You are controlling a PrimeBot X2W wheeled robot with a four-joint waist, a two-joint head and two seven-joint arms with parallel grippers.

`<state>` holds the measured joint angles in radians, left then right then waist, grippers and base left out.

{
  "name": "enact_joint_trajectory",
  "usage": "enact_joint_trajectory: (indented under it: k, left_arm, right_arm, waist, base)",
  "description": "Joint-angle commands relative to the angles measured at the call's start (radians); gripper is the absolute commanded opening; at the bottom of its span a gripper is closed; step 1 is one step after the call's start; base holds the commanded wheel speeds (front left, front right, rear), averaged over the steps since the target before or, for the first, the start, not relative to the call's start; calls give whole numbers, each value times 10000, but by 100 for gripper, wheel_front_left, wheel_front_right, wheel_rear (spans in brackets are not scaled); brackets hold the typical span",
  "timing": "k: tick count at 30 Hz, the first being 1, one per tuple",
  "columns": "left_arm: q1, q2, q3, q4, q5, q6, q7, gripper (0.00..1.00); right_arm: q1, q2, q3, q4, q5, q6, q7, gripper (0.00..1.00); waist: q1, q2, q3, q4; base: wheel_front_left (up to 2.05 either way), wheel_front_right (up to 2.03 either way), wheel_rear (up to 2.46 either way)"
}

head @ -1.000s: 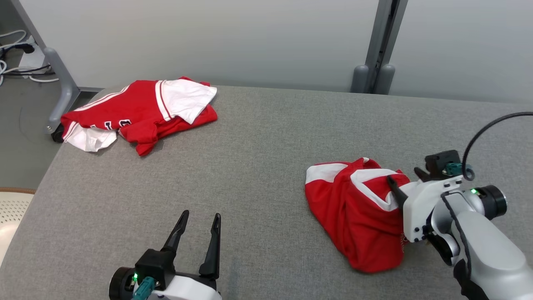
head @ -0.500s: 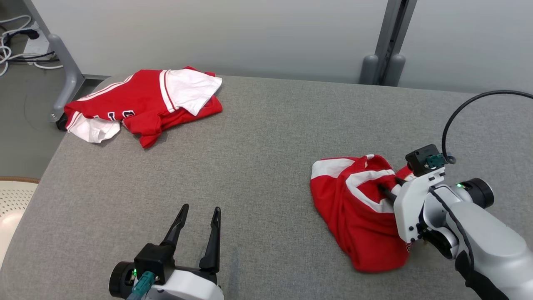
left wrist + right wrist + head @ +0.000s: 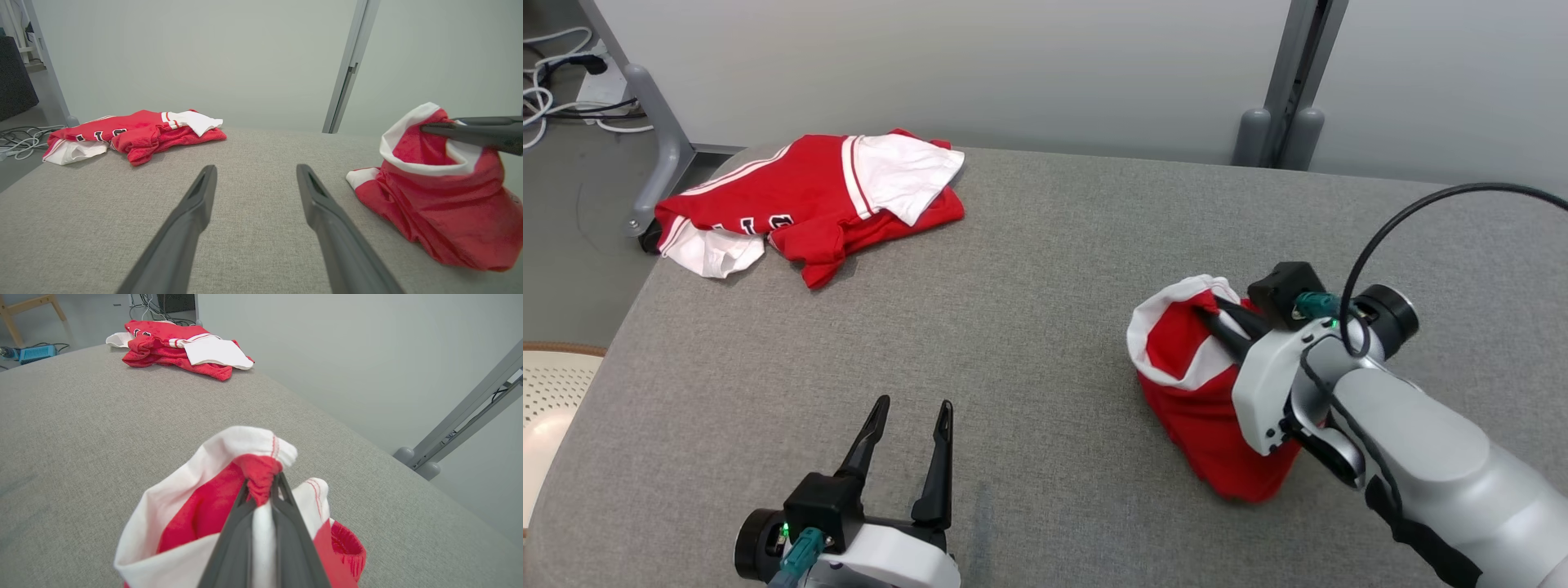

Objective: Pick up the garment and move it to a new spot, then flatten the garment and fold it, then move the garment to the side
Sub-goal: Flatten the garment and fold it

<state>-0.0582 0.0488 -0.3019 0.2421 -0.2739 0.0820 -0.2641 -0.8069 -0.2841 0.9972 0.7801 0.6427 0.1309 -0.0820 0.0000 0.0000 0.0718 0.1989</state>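
A red garment (image 3: 1201,392) with white trim is bunched at the right of the grey padded table (image 3: 1029,327). My right gripper (image 3: 1207,312) is shut on its upper edge and holds that part raised; the lower part still rests on the table. From the right wrist, the fingers pinch red and white cloth (image 3: 261,482). The same garment (image 3: 441,196) hangs from the dark fingers at the right of the left wrist view. My left gripper (image 3: 908,411) is open above the table's near edge, nothing between its fingers (image 3: 184,228).
A second red and white garment (image 3: 809,204) lies crumpled at the table's far left corner. A grey metal post (image 3: 1290,73) stands behind the far edge. Cables (image 3: 556,73) lie on the floor at the far left. A pale perforated seat (image 3: 547,400) shows at the left.
My right gripper has shut on the garment's white-trimmed edge and lifted it up and leftward, so the cloth now hangs bunched. The left gripper has stayed still. The head camera has shifted slightly.
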Motion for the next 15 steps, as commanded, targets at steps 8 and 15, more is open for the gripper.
enact_joint_trajectory:
  k: [8,15]
  left_arm:
    - [-181,36,0,20,-30,12,-4,100]
    - [-234,34,-47,49,-66,56,-4,100]
  right_arm:
    - [-408,-53,2483,-947,571,-2,-282,0]
    - [-234,293,2817,-716,808,-1,-483,100]
  waist:
    - [0,0,82,-14]
    - [0,0,134,31]
  base:
    - [0,0,0]
    - [0,0,0]
